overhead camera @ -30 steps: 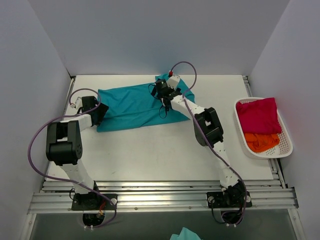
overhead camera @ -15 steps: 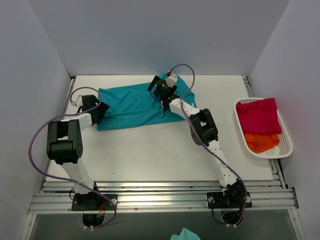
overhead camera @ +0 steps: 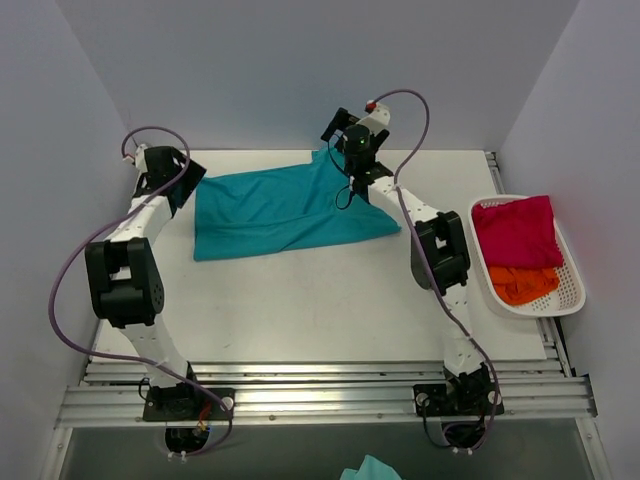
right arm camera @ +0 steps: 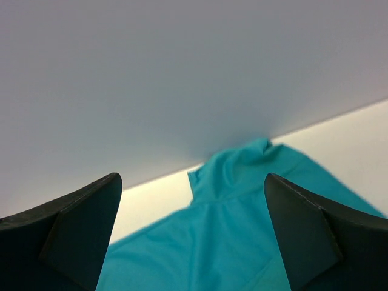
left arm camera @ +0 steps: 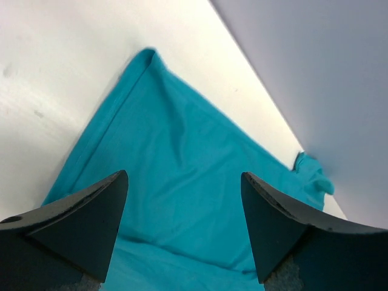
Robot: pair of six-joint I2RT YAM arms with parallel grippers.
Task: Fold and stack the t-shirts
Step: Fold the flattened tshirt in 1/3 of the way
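The teal t-shirt (overhead camera: 280, 210) lies spread out flat at the back of the table. It fills the lower part of the left wrist view (left arm camera: 182, 121), and one sleeve shows by the back wall in the right wrist view (right arm camera: 242, 230). My left gripper (overhead camera: 180, 188) hangs open and empty over the shirt's far left corner (left arm camera: 183, 176). My right gripper (overhead camera: 347, 135) is open and empty, raised above the shirt's back edge near the wall (right arm camera: 191, 176). The crimson-magenta t-shirt (overhead camera: 515, 230) and the orange t-shirt (overhead camera: 523, 282) lie bunched in the basket.
A white slotted plastic basket (overhead camera: 575, 270) stands at the table's right edge. Grey walls close in the back and both sides. Bare white tabletop (overhead camera: 300, 310) lies in front of the teal shirt. A metal rail (overhead camera: 320, 395) runs along the near edge.
Both grippers have lifted off the teal shirt. The left moved back toward the far left corner, the right back and up toward the wall. The shirt's right side now lies spread wider.
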